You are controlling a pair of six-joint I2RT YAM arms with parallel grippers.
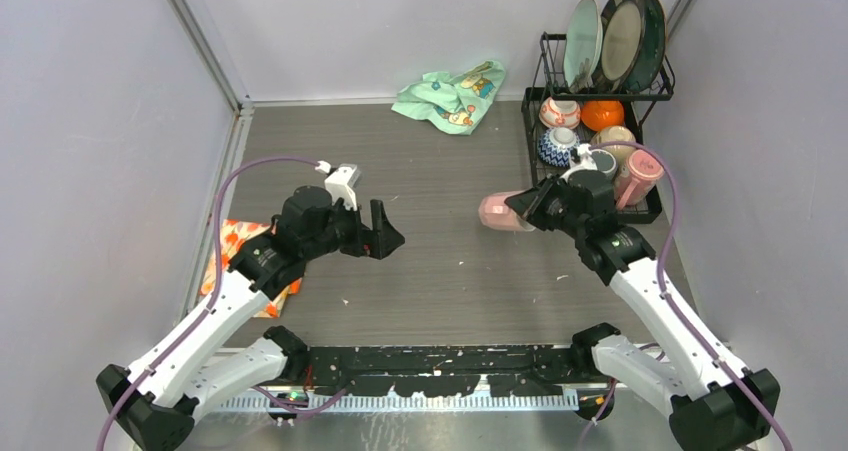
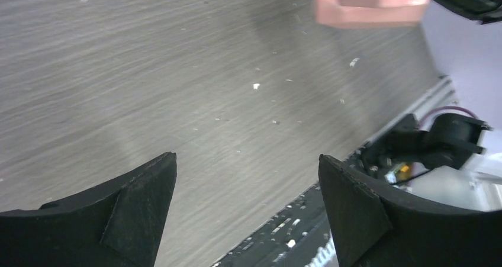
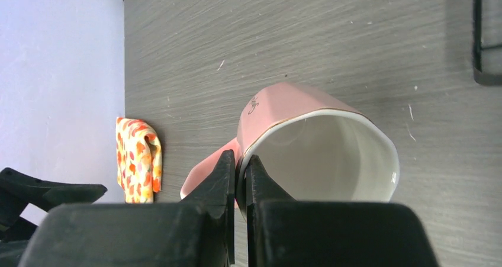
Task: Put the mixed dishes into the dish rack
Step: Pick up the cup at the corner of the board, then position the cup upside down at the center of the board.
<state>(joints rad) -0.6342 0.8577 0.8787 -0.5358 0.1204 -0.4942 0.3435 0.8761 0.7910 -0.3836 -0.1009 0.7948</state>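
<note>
Pink cup [image 3: 314, 142] lies sideways, its rim pinched by the right gripper [image 3: 240, 160], just left of the dish rack [image 1: 527, 151]. The left gripper [image 2: 247, 166] hangs spread wide over the table [image 2: 177, 71].

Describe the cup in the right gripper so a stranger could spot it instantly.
Find the black wire dish rack at the far right. Just left of its near end, the right gripper pinches the rim of a pink cup held on its side. Unlike the other pink cup sitting inside the rack, this one is outside it.
</note>
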